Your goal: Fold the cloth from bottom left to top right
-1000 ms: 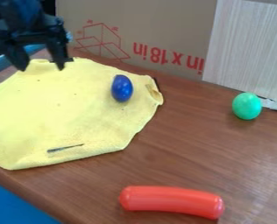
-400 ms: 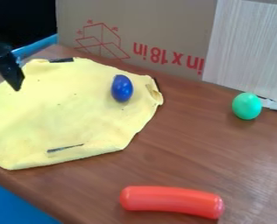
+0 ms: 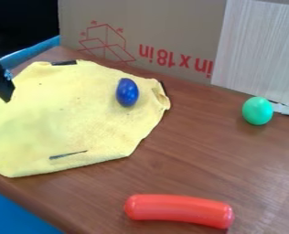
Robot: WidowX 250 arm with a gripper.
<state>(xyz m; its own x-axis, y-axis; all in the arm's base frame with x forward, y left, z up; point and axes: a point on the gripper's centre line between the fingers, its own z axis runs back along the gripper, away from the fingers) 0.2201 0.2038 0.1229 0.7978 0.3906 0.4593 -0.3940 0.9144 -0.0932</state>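
At the left edge of the camera view, the black gripper (image 3: 2,87) is partly cut off, with one dark finger visible over the cloth's upper left part. The yellow cloth (image 3: 67,114) lies spread on the left side of the wooden table, its left part running out of view. Its corners at the top and right look turned or creased, and dark marks show near its top and lower edges. A blue egg-shaped object (image 3: 127,93) rests on the cloth's upper right part.
A green egg-shaped object (image 3: 257,110) sits at the right on the table (image 3: 189,155). Near the front lies a red sausage-shaped object (image 3: 179,210). A cardboard box (image 3: 171,27) and a pale panel (image 3: 263,50) stand along the back.
From the upper left, the gripper has moved left and down to the view's left edge, uncovering the cloth's top corner. The cloth and the other objects have stayed where they were.
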